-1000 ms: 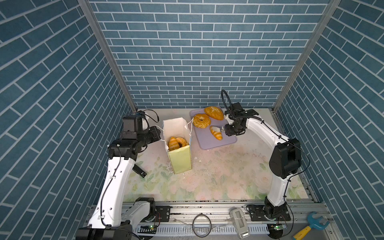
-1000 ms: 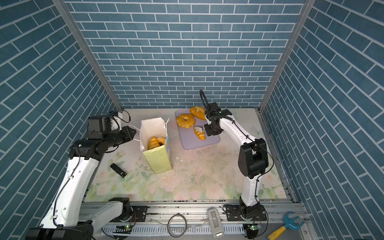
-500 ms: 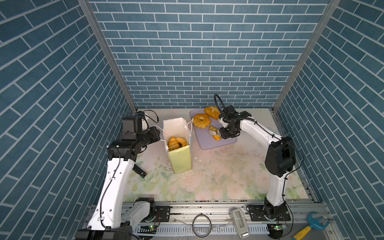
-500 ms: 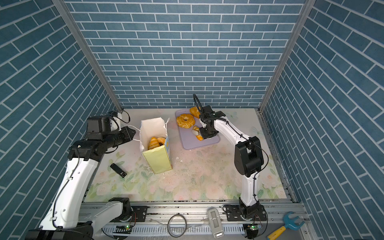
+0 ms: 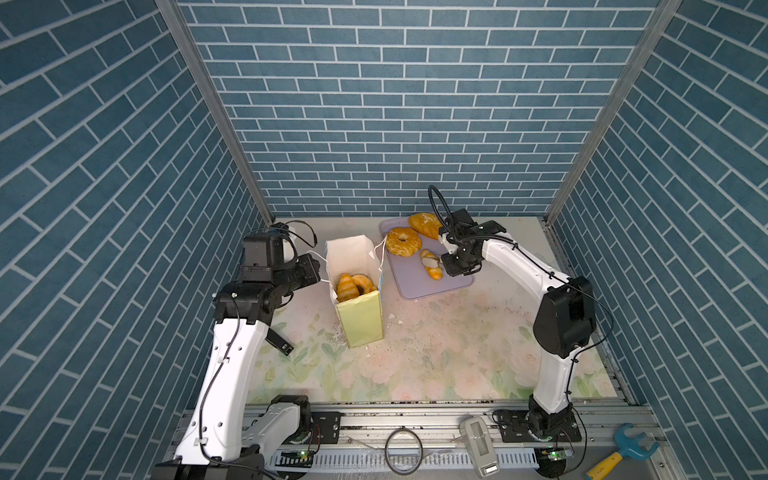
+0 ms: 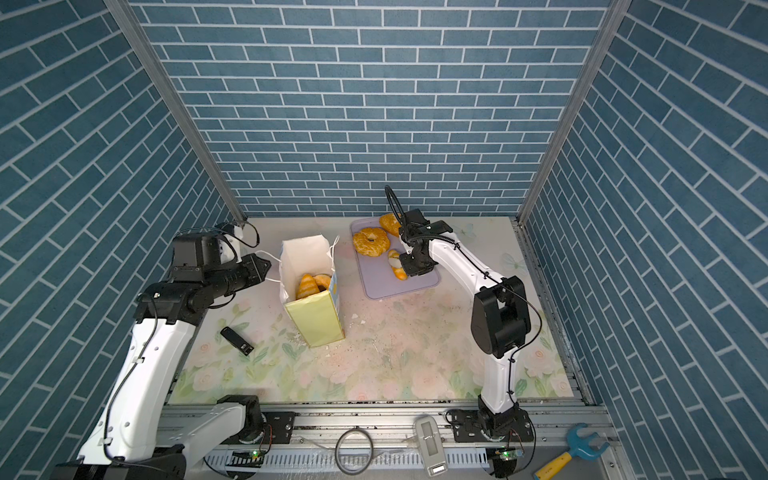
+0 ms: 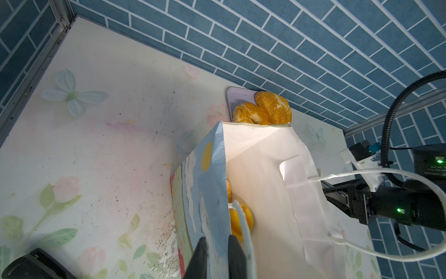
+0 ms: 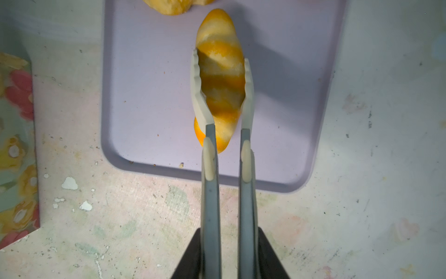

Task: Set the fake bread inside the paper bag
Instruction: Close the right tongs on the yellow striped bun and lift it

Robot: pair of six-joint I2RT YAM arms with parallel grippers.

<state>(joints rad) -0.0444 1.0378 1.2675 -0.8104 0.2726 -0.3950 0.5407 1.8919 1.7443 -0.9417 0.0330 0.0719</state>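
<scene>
The paper bag [image 5: 360, 320] [image 6: 316, 326] stands upright and open left of the lavender tray [image 5: 436, 286], with a croissant [image 5: 347, 286] and a ring bun [image 5: 366, 281] inside. My left gripper [image 7: 217, 239] is shut on the bag's light blue wall [image 7: 205, 193] at the rim. On the tray lie a ring bun [image 5: 403, 242], an oval loaf [image 5: 424, 224] and a ridged croissant [image 8: 220, 79]. My right gripper [image 8: 220, 56] [image 5: 432, 262] has its pale tong fingers [image 8: 199, 96] pressed against both sides of that fake bread croissant, which rests on the tray.
A small black block [image 6: 237, 340] lies on the floral tabletop left of the bag. White crumbs [image 8: 70, 183] are scattered in front of the tray. A toy wrench [image 5: 623, 449] lies on the front rail. Brick-patterned walls enclose three sides.
My right gripper moved left across the tray to the croissant and its tongs closed around it. The left arm and the bag have not moved.
</scene>
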